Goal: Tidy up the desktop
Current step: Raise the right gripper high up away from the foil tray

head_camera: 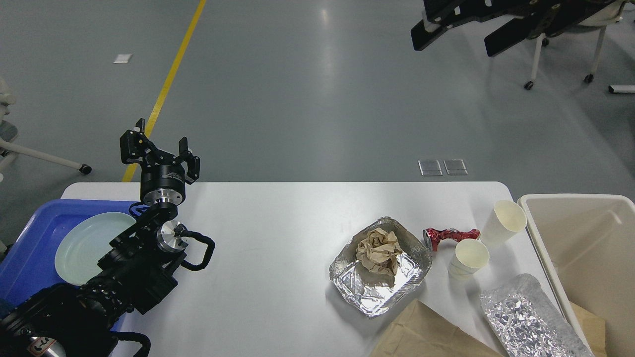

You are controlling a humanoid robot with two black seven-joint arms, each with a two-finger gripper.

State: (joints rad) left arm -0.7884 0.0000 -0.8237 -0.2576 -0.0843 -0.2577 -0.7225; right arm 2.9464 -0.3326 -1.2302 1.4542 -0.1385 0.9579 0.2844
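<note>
- The smooth white bench with rounded corners carries a crinkled foil tray holding crumpled brown paper.
- Left gripper near its far-left corner: jaws wide, empty.
- Right gripper: jaws parted.

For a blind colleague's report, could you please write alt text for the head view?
A white desktop holds litter at its right: a foil tray with crumpled paper, a crushed red can, two paper cups and a brown bag, beside a cream bin. At left, the left gripper hovers open beyond and to the right of a plate in a blue tray.
</note>
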